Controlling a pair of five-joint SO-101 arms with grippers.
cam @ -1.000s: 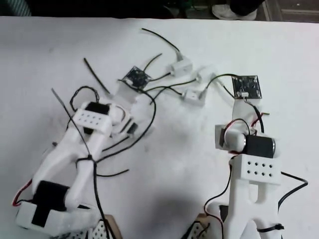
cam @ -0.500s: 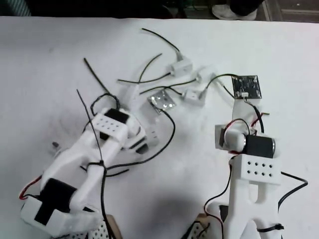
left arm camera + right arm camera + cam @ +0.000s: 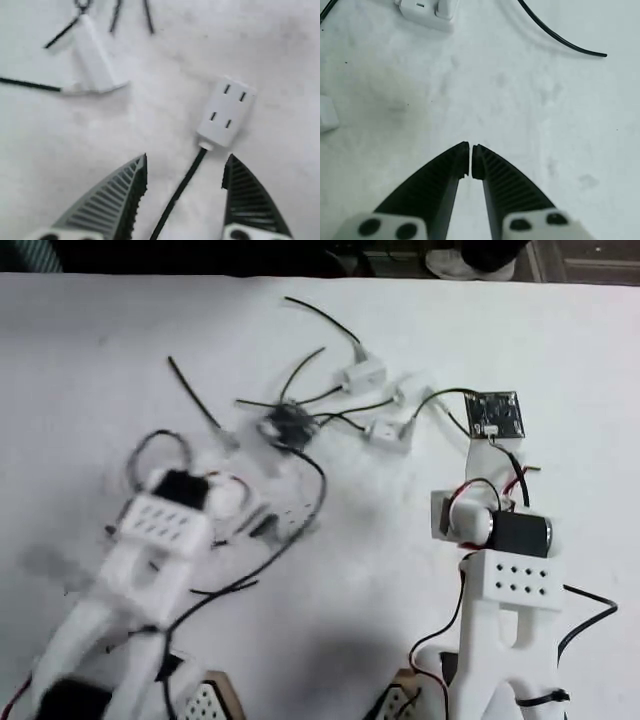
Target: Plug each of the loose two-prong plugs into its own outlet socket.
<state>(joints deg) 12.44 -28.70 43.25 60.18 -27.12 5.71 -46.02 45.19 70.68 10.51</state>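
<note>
Left gripper (image 3: 185, 167) spread over an outlet socket (image 3: 225, 116); right gripper (image 3: 470, 161) pinched together above the bench (image 3: 560, 100).
The left fingers stand apart either side of the socket's black cord (image 3: 176, 195). The white socket lies flat, two slot pairs facing up, with a white plug (image 3: 95, 67) near it. The right fingers touch at their tips.

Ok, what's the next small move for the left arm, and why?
Probably ease the left gripper back to the left and leave the outlet socket on the table: its jaws stand open, the socket lies just ahead, untouched, and its black cord runs between them.
</note>
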